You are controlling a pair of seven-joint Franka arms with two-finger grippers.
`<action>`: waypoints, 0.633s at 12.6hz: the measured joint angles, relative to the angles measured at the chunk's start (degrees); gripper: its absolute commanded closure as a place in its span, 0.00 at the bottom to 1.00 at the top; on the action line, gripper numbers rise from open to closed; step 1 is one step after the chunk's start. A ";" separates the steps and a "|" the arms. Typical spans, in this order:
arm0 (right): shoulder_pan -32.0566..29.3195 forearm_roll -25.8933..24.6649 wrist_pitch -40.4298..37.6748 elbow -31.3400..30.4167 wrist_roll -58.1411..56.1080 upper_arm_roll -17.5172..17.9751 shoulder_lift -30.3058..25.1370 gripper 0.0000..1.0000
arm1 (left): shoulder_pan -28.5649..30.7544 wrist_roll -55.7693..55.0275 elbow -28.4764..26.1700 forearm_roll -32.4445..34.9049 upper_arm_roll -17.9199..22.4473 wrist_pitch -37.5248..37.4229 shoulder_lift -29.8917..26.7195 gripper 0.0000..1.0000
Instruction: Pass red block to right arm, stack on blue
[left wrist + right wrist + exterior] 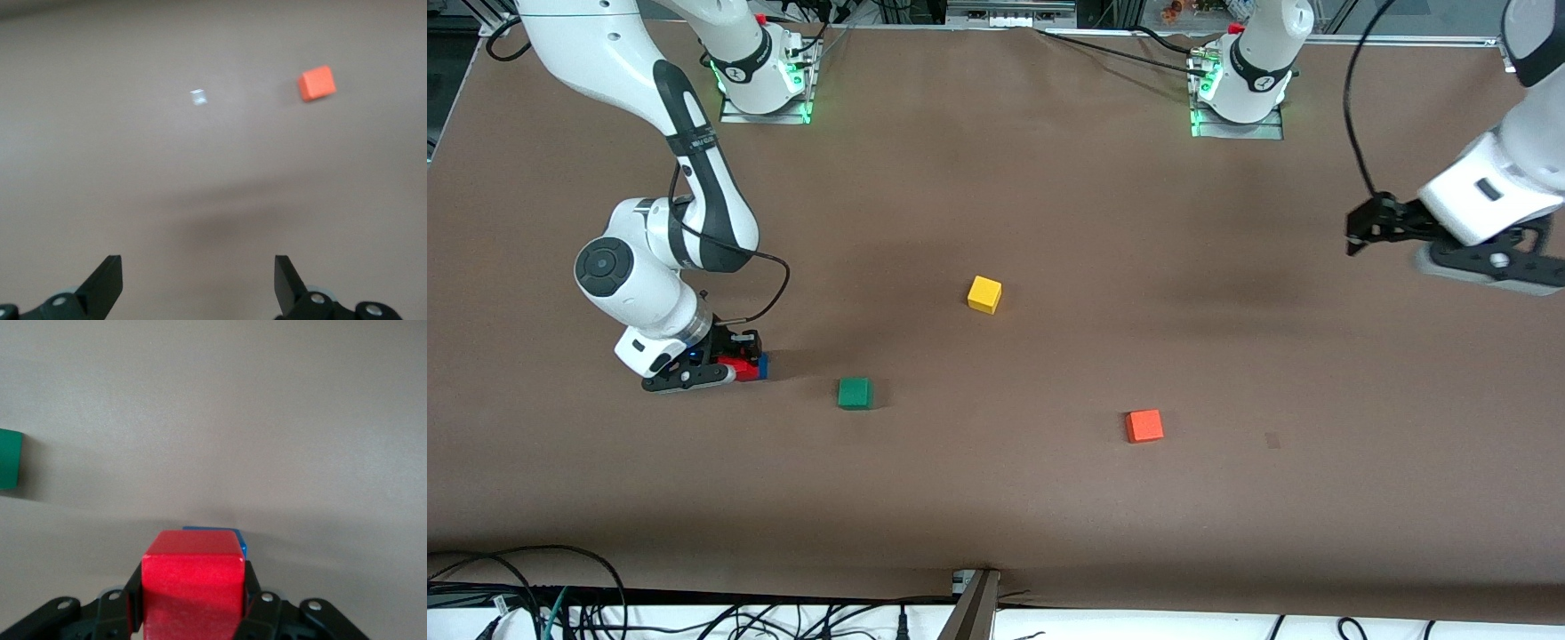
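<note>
My right gripper is low at the right arm's end of the table, shut on the red block. In the right wrist view the red block fills the space between the fingers. The blue cube peeks out just past and below the red block, and in the front view only its edge shows beside the red. Whether the red block rests on it I cannot tell. My left gripper hangs open and empty over the left arm's end of the table, its fingertips wide apart.
A green cube lies close to the blue one, toward the middle. A yellow cube sits mid-table. An orange-red cube lies nearer the front camera, also seen in the left wrist view with a small pale mark.
</note>
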 measured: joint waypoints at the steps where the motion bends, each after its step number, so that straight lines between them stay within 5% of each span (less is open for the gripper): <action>1: 0.00 0.00 0.02 -0.06 0.00 0.00 0.00 1.00 | -0.07 -2.11 -3.87 0.00 0.27 1.23 -2.43 0.00; 3: 0.00 0.00 0.03 -0.19 0.00 0.00 0.00 0.98 | -0.68 -4.26 -6.74 -0.01 0.21 0.03 -4.95 0.00; 4: 0.00 0.00 0.03 -0.29 0.00 0.00 0.00 0.86 | -0.77 -4.79 -6.65 -0.21 0.18 -1.09 -5.14 0.00; 5: 0.00 0.00 0.03 -0.38 0.00 0.00 0.00 0.38 | -0.77 -4.99 -6.46 -0.48 0.18 -1.41 -5.05 0.00; 6: 0.00 0.00 0.04 -0.43 0.00 0.00 0.00 0.00 | -0.78 -5.08 -6.30 -0.60 0.18 -1.45 -4.81 0.00; 8: 0.00 0.00 0.16 -0.41 -0.11 -0.01 -0.04 0.00 | -0.82 -5.37 -4.99 -0.65 0.11 -1.90 -4.36 0.00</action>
